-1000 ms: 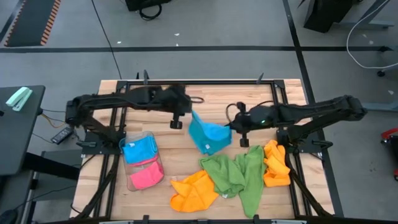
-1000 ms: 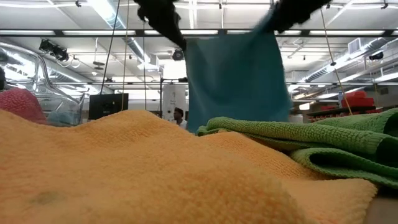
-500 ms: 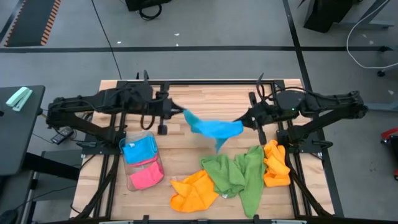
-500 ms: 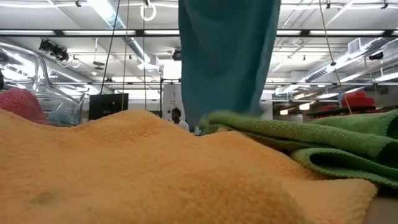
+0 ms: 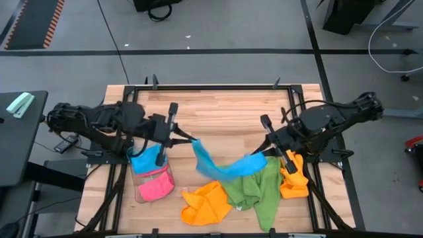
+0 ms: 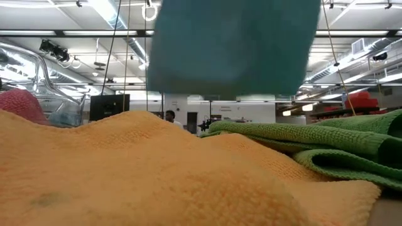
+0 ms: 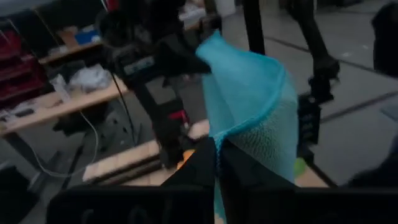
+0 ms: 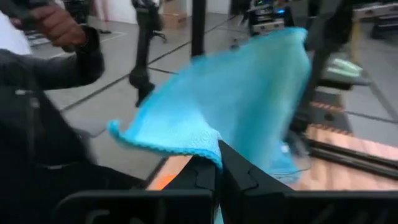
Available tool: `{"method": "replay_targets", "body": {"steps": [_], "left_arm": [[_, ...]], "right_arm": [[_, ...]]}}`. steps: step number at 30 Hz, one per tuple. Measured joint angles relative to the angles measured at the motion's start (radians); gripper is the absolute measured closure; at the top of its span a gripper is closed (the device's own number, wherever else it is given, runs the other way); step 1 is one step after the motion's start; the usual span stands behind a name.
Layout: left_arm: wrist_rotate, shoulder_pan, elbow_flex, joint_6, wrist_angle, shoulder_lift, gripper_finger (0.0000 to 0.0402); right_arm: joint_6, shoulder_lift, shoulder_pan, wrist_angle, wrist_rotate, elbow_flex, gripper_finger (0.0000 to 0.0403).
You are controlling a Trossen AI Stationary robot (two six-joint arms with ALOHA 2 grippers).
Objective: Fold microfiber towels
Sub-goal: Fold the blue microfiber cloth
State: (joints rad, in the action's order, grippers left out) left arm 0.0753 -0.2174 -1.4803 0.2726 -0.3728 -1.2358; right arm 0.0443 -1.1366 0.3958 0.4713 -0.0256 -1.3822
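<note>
A sky-blue microfiber towel [image 5: 221, 166] hangs in the air over the table's middle, spanning between my two grippers. My left gripper [image 5: 192, 140] is shut on its left end and my right gripper [image 5: 264, 156] on its right end. In the low view the blue towel [image 6: 232, 47] fills the top of the picture, its lower edge above the piles. On the table lie an orange towel [image 5: 206, 201], a green towel [image 5: 254, 188] and another orange towel [image 5: 293, 175]. A pink towel [image 5: 154, 188] and a blue towel [image 5: 147, 160] lie in a clear tray. My left gripper pinches a corner of the blue towel's edge [image 7: 219, 138] between its two fingers, coming nearly level from the table's left. The cloth rises and folds over beyond the fingers, clear of the table. My right gripper pinches the opposite corner at the hemmed edge [image 8: 211, 148] between its two fingers, coming nearly level from the table's right. The towel spreads out beyond the fingers and sags between the two grippers, lifted clear.
The clear plastic tray [image 5: 137, 193] stands at the near left. The loose towels crowd the near right of the table. Bare wood [image 5: 225, 109] lies at the far middle. A person's arm [image 8: 68, 37] shows in the room beyond the table.
Both grippers have risen, drawn apart and come toward the near edge, tipping from pointing down to nearly level. The blue towel, which hung down between them, has been lifted higher and now spreads out between them, sagging in the middle.
</note>
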Motion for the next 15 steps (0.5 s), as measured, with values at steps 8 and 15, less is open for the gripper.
{"method": "replay_targets", "body": {"steps": [8,15], "left_arm": [[0.116,0.149,-0.002,-0.067,-0.166,-0.045,0.0374],[0.119,0.278,0.000,-0.210,-0.425,-0.221,0.0392]], "right_arm": [[-0.005,0.008,-0.130,0.165,-0.234,0.084,0.0395],[0.001,-0.025,-0.319,0.136,-0.236,0.304,0.0395]]}}
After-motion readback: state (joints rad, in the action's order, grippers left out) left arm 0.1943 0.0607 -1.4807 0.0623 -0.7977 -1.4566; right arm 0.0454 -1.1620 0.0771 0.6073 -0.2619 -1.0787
